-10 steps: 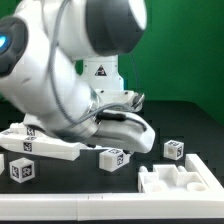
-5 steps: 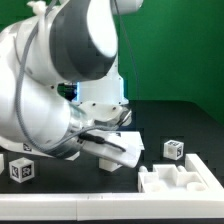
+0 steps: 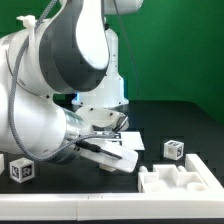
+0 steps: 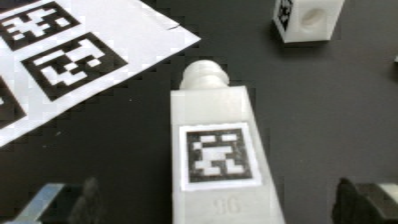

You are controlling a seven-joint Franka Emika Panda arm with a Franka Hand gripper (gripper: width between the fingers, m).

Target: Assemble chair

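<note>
Since 1.0 s ago: arm (image 3: 60,90) has come down a little and shifted slightly sideways, and its bulk still covers the desk's (image 3: 185,120) middle. Little change over the last half second.

Wrist view: hand (image 4: 217,205) hangs tilted over a white bar (image 4: 217,110) with a rounded tip and one square tag on its upper face. Fingers (image 4: 63,200) spread wide, one on each side of the bar, with dark desk showing in both gaps. So released, nothing gripped. The marker board (image 4: 80,60) lies just beside the bar's tip; whether they touch, cannot tell.

Exterior view: the bar (image 3: 118,155) sits low under the wrist, apparently on the desk. Other chair parts are loose and apart from it:
- small tagged block (image 3: 174,149), toward the exterior view's right
- stepped piece (image 3: 175,182), at the front of the desk
- tagged block (image 3: 22,170), at the exterior view's left

Nothing is joined yet.

Step, as judged: lining up to pick the bar. Next move calls for descending squarely, keeping the bar centred between the fingers, then clenching across its narrow width. Watch the marker board's edge close by.
</note>
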